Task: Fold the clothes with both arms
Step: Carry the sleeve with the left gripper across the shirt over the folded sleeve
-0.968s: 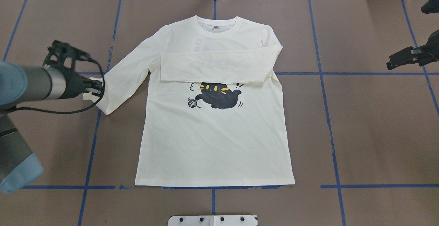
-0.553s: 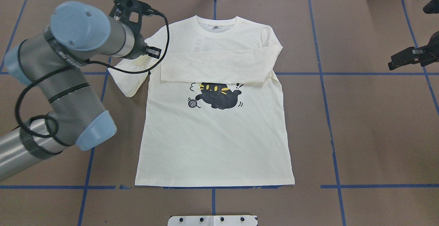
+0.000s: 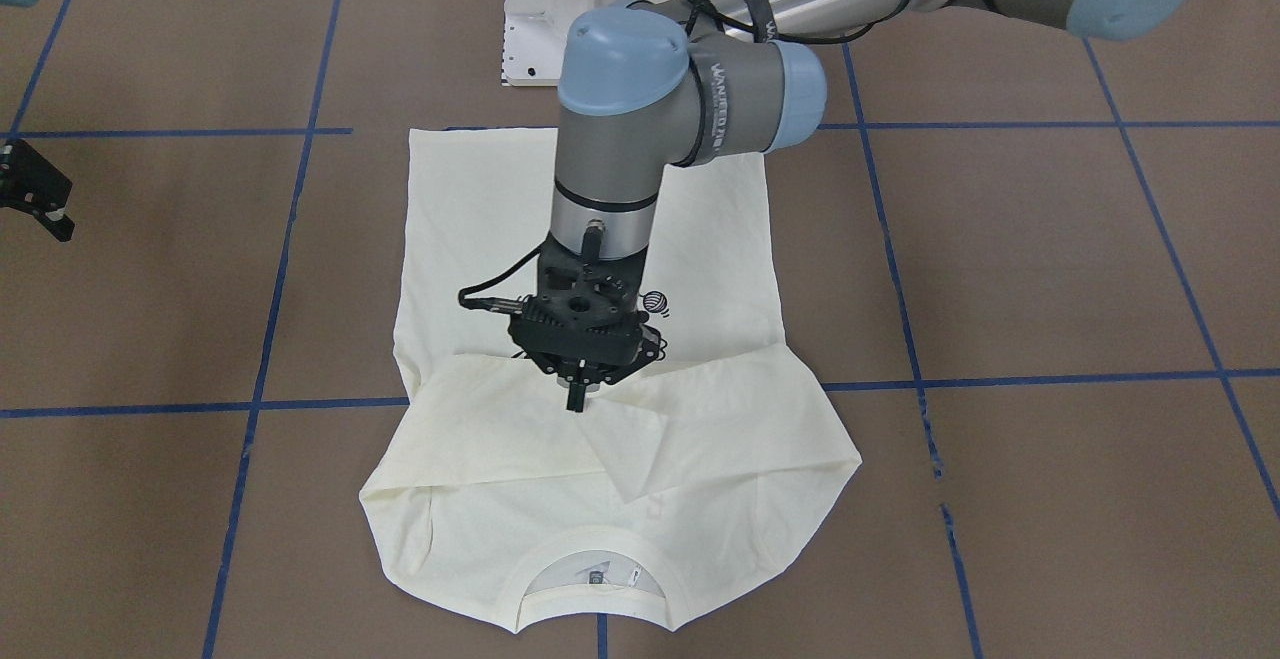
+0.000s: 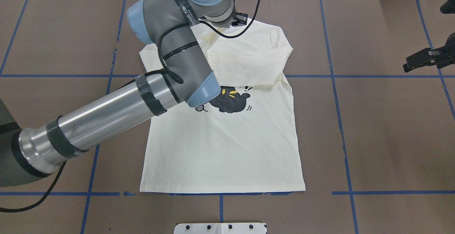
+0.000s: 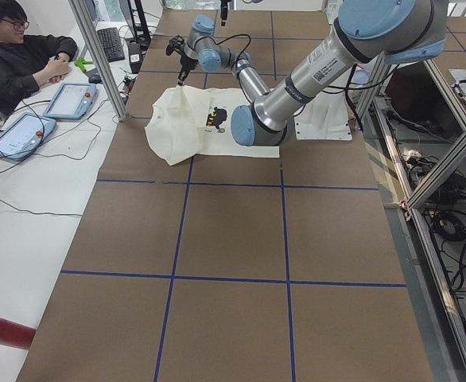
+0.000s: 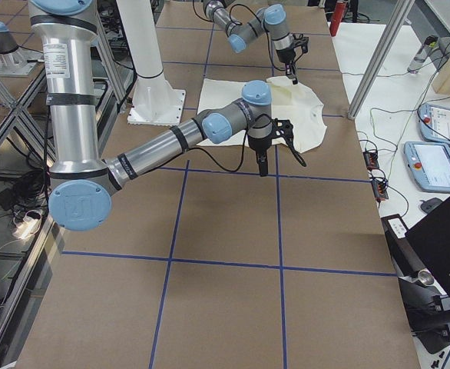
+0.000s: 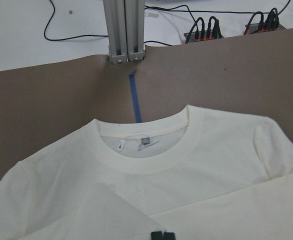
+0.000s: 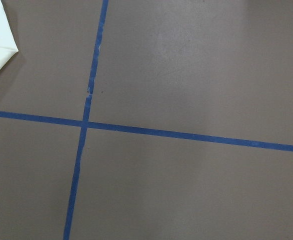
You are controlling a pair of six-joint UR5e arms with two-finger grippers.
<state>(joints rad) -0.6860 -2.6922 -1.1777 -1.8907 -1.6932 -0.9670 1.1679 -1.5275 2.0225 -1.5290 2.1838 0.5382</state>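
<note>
Front-facing view: left gripper (image 3: 577, 397) fingers pinch narrow on the sleeve (image 3: 740, 409), holding it over the shirt (image 3: 470, 199) lying flat on the tabletop (image 3: 1000, 269) — released crooked, it could bunch — the right gripper (image 4: 407, 66) hangs well apart, fingers unclear.

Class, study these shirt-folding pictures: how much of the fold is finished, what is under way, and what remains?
Done: one sleeve lies folded across the shirt at chest height. In hand: the left gripper, shut, holds the other sleeve over that first one. Left: the body below the cat print lies flat, unfolded; the right gripper hangs off the cloth.
</note>
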